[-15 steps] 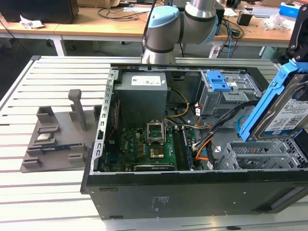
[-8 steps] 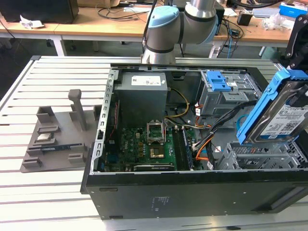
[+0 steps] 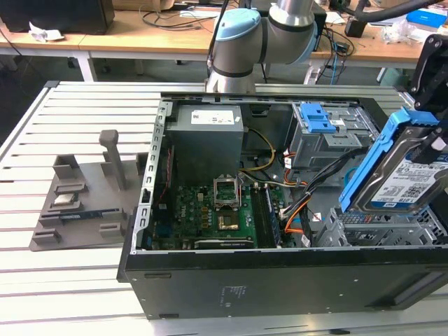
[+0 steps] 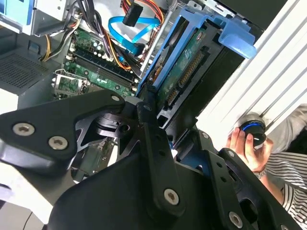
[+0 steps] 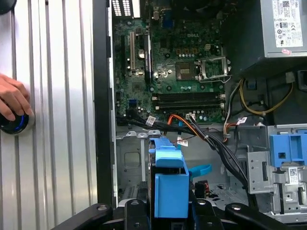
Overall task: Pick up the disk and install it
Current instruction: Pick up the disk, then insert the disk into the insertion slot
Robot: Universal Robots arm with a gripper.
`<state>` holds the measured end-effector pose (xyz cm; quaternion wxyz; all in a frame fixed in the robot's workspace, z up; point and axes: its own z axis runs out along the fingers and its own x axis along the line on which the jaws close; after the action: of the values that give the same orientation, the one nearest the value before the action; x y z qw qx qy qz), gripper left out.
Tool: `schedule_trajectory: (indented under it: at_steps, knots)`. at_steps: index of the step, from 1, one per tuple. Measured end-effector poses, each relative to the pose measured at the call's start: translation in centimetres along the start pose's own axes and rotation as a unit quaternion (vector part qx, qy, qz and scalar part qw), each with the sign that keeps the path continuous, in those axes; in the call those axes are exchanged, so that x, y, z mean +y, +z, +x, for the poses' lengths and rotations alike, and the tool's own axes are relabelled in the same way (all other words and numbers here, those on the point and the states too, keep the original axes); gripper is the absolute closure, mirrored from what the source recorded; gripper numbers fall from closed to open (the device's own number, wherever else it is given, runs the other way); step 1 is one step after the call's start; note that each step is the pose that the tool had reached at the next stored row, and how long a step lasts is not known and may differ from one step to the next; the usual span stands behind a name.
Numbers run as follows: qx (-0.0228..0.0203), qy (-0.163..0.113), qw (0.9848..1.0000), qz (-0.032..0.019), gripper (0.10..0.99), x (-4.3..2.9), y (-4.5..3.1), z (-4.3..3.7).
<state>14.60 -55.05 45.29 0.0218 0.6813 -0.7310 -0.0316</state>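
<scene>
- Black linkage arms of the pincer [image 4: 158, 115] sit closest to the lens in both wrist views; its fingers are clamped on the disk, one to each side of the blue frame.
- Disk [image 3: 402, 168]: flat silver drive with white-and-blue label, blue plastic frame round its edges. Held tilted on edge, clear of the chassis floor, above the drive-bay corner of the computer case [image 3: 280, 280] at the exterior view's right. In the second wrist view its circuit-board underside and connector strip face the camera.
- Handling, judged: rigid and fairly dense for its size; no flex expected. The bare circuit board and connector look fragile, so hold belongs on the blue frame's long edges, as it is now. The plastic frame may be somewhat slick, so a firm, square grip is advisable.
- Motherboard [image 5: 177, 72]: green, with empty processor socket and memory slots, lying on the case floor.
- Power supply [image 3: 208, 140]: large grey box with white sticker, at the case's far end.
- Drive cage [image 3: 325, 136]: grey metal with blue latch, beside the power supply.
- Cables [image 5: 192, 129]: orange, black and yellow bundles crossing between board and bays, near the disk's path.
- Bench [image 3: 77, 119]: slatted metal surface carrying the case and a grey parts fixture [image 3: 87, 196].
- Person's hand [image 5: 14, 100]: resting on a round blue-lit button on the bench, well apart from the case opening.
</scene>
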Motion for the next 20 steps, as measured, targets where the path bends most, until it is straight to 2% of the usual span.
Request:
schedule_trajectory:
  at_steps: [3,6,20]
  knots:
    - [0.0002,-0.001,1.0000,0.0000,0.722,0.03,0.18,0.00]
    - [0.0025,-0.028,0.9996,-0.0003,0.722,0.03,0.22,0.00]
    - [0.0026,-0.029,0.9996,-0.0003,0.722,0.02,0.38,0.00]
